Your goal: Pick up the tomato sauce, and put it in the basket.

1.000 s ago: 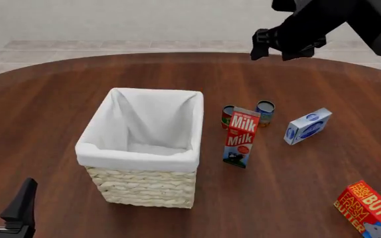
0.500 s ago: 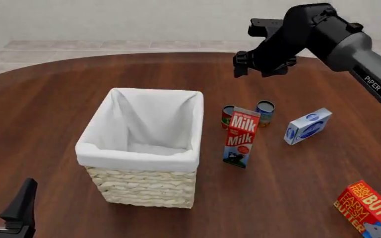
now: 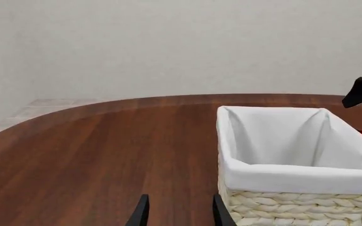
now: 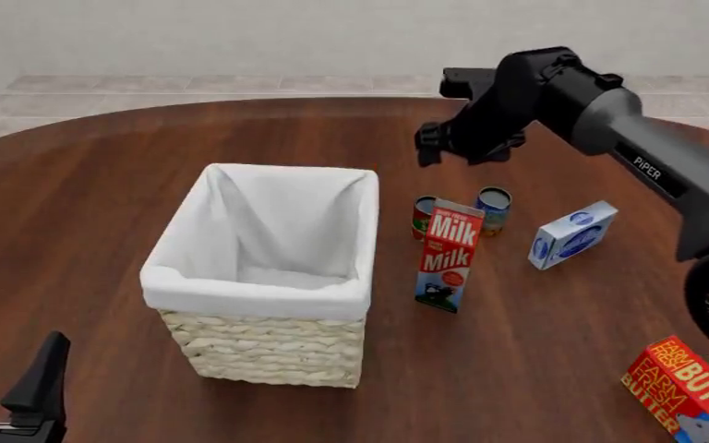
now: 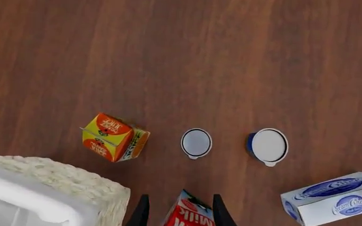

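The right gripper (image 4: 450,148) is hanging above the counter (image 4: 108,185) beyond the groceries, its jaws spread and holding nothing. The tomato sauce (image 4: 424,217) is standing upright on the counter just right of the basket (image 4: 269,277), partly hidden behind the milk carton (image 4: 449,256), with the blue-labelled can (image 4: 494,209) near it on the right. In the right wrist view the tomato sauce (image 5: 196,143) is showing its metal top. The left gripper (image 4: 10,388) is sitting low at the near left, jaws spread and empty.
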`<control>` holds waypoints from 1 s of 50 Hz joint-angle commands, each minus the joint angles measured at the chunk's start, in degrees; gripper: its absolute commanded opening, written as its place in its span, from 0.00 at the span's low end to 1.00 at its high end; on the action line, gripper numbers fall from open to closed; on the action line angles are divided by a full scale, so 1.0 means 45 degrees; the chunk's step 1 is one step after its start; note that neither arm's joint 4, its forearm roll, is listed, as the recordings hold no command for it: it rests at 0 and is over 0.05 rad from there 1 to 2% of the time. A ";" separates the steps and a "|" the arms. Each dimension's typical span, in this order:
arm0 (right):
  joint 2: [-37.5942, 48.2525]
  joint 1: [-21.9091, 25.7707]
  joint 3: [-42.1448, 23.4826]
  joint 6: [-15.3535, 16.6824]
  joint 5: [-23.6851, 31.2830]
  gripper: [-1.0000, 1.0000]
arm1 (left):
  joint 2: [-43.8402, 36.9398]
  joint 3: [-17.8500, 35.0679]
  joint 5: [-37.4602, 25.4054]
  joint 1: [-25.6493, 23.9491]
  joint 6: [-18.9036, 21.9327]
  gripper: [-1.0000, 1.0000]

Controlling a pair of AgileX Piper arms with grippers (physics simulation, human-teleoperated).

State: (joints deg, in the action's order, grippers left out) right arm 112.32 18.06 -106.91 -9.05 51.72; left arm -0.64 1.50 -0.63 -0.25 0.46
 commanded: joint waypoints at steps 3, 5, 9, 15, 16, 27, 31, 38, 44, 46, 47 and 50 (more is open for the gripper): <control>0.0359 0.0077 0.0242 0.0062 -0.0451 1.00 | 0.0029 0.0014 -0.0039 0.0036 0.0003 1.00; 0.0441 0.0007 0.0169 0.0164 -0.0465 1.00 | 0.0026 0.0014 -0.0039 0.0032 0.0009 1.00; 0.0570 -0.0022 0.0205 0.0231 -0.0638 1.00 | 0.0027 0.0014 -0.0039 0.0034 0.0006 1.00; 0.0868 -0.0154 -0.0178 0.0408 -0.0553 1.00 | 0.0028 0.0015 -0.0039 0.0035 0.0008 1.00; 0.0924 -0.0176 -0.0305 0.0435 -0.0525 1.00 | -0.0055 0.0024 0.0034 0.0037 0.0006 1.00; 0.1464 -0.0108 -0.0859 0.0383 -0.0545 1.00 | -0.0055 0.0024 0.0034 0.0034 0.0008 1.00; 0.1728 -0.0111 -0.0943 0.0409 -0.0603 1.00 | -0.0055 0.0024 0.0034 0.0038 0.0006 1.00; 0.2061 -0.0149 -0.1119 0.0395 -0.0575 1.00 | -0.0054 0.0024 0.0034 0.0036 0.0007 1.00; 0.2357 -0.0250 -0.1201 0.0452 -0.0713 1.00 | -0.0055 0.0024 0.0034 0.0035 0.0008 1.00; 0.2459 -0.0261 -0.1282 0.0453 -0.0717 1.00 | -0.0055 0.0024 0.0034 0.0035 0.0008 1.00; 0.2565 -0.0260 -0.1387 0.0450 -0.0702 1.00 | 0.0028 0.0015 -0.0040 0.0035 0.0009 1.00; 0.2693 -0.0244 -0.1560 0.0457 -0.0651 1.00 | -0.0056 0.0024 0.0034 0.0033 0.0012 1.00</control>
State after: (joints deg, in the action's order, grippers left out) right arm 122.26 16.97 -112.38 -7.13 48.94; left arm -0.67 1.48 -0.58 -0.25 0.47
